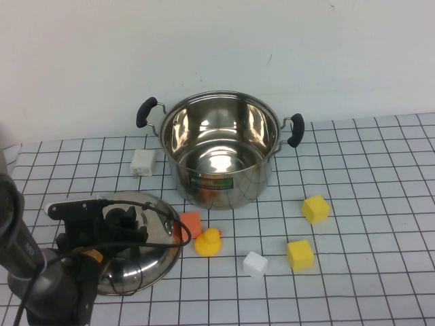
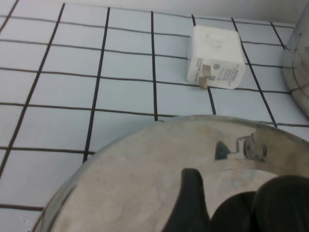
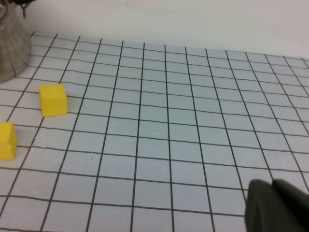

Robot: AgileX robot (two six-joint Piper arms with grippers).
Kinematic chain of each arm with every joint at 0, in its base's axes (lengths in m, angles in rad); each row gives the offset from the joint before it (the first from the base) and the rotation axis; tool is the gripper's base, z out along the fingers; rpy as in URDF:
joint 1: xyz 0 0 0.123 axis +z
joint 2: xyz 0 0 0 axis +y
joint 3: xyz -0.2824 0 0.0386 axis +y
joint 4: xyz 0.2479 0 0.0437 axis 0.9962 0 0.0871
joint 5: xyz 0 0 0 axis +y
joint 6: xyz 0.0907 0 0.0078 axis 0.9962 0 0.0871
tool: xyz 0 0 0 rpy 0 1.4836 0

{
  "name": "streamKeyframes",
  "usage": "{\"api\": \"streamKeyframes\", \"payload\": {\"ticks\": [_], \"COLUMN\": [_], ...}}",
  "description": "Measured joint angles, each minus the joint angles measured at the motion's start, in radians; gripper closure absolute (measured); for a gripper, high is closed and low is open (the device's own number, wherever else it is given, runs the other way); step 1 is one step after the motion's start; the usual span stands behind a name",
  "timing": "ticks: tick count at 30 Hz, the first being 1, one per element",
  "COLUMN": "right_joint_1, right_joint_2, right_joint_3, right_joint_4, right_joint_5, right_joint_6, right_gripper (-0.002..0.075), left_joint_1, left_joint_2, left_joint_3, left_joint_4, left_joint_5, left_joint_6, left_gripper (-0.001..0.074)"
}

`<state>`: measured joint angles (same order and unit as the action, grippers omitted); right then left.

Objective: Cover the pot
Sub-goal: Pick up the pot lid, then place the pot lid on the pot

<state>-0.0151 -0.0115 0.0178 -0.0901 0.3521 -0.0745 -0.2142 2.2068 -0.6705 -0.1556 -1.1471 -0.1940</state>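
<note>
Left end effector (image 1: 112,221) over lid (image 1: 153,255); pot (image 1: 221,149) upright, open.

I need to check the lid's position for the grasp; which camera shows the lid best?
The high view: the lid lies whole beside the pot, under the left gripper. Left wrist shows only part of the lid; right wrist shows none, and the right gripper only partly.

Open, upright steel pot (image 1: 221,151), uncovered

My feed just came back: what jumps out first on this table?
The open steel pot stands at the back middle, uncovered. Its domed lid lies near the front left, with the left claw over it. A yellow duck and small blocks sit in front of the pot; the right claw shows only in its wrist view.
</note>
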Motion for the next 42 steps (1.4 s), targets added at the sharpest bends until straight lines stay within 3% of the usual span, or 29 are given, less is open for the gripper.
{"api": "streamKeyframes", "payload": {"ticks": [5,9,18,32,35,42], "right_joint_1": [0.000,0.000,0.000,0.000,0.000,0.000], "right_joint_2": [0.000,0.000,0.000,0.000,0.000,0.000], "right_joint_3": [0.000,0.000,0.000,0.000,0.000,0.000], "right_joint_4": [0.000,0.000,0.000,0.000,0.000,0.000], "right_joint_5": [0.000,0.000,0.000,0.000,0.000,0.000], "right_joint_6": [0.000,0.000,0.000,0.000,0.000,0.000], "right_gripper": [0.0717,0.0717,0.0717,0.0717,0.0717,0.0717], "left_joint_1": [0.000,-0.001,-0.001,-0.001,-0.001,-0.001], "left_joint_2": [0.010,0.010,-0.041,-0.440,-0.525,-0.566], "left_joint_3": [-0.006,-0.008,0.001,0.071,0.032,-0.239], "left_joint_4": [-0.008,-0.015,-0.042,-0.200,-0.143,0.250], "left_joint_5": [-0.014,-0.020,0.017,0.022,0.070,0.482], "left_joint_6": [0.000,0.000,0.015,0.232,0.230,-0.027], "left_gripper": [0.0265,0.0426,0.0421,0.0421,0.0421,0.0421]}}
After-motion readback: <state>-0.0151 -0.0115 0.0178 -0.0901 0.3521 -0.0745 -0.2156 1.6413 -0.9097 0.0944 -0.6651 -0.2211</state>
